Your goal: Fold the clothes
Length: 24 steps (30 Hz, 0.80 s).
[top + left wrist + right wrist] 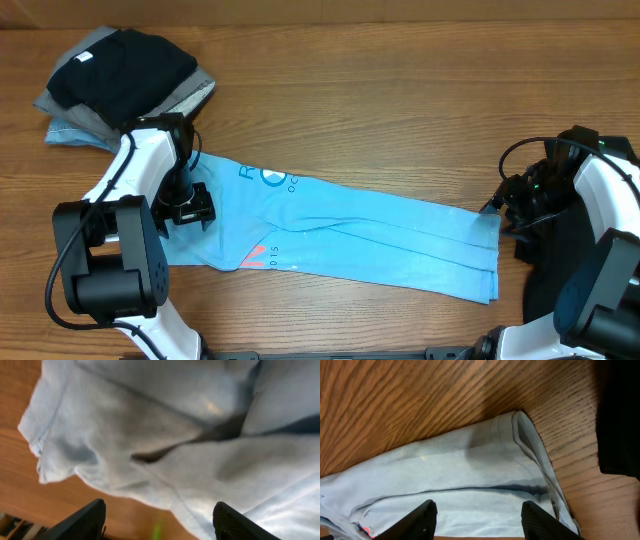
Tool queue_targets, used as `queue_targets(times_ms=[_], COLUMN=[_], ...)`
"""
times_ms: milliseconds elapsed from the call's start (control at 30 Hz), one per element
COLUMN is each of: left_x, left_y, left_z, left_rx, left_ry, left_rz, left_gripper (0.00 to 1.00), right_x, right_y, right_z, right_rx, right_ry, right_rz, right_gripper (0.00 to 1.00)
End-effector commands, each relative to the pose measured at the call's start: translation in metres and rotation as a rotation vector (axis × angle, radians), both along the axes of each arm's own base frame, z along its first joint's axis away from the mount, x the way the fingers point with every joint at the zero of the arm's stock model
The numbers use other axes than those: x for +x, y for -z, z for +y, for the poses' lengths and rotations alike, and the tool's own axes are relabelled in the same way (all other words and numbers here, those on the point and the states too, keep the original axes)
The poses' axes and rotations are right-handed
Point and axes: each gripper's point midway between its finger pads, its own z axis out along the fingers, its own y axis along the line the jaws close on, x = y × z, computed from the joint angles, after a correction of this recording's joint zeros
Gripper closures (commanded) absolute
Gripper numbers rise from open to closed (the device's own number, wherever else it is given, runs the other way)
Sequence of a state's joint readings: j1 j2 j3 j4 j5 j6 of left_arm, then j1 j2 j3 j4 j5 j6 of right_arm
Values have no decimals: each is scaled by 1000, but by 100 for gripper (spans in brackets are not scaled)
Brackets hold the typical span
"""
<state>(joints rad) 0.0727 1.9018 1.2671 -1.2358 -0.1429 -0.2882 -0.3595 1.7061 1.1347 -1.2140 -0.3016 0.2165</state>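
The sky-blue T-shirt [380,235] lies as a long strip on the tabletop [400,90], stretched between the 2 claws. The left claw [188,207] hangs released over its printed end. The right claw [477,512] is spread too, with the hem corner just ahead of its fingers. The cloth looks soft, light and limp, so it will likely sag and slide. I'd pinch all layers at an end's corners. Readable: "R", a ring logo, dark "015".
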Motion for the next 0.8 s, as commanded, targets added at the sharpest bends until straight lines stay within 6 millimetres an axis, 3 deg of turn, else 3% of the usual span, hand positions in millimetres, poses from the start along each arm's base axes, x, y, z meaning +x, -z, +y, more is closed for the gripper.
queue_targets(times_ms=[0,433,600,767], left_x=[13,47,54,48], left_y=[-5,5,17,24], left_z=[1,1,-14,-29], left_rx=[-8,-22,-118,-210], left_ry=[-15,27,77,139], left_rz=[-63,-207,-249,-243], left_gripper=[26,33,45,60], right_x=[4,7,6,6], right_y=[-6,-6,-6,-6], right_z=[1,0,0,0], right_rx=[4,1,2,3], right_ry=[1,2,6,9], right_rz=[-38,-51,-46,-44], right_gripper=[42,43,43,43])
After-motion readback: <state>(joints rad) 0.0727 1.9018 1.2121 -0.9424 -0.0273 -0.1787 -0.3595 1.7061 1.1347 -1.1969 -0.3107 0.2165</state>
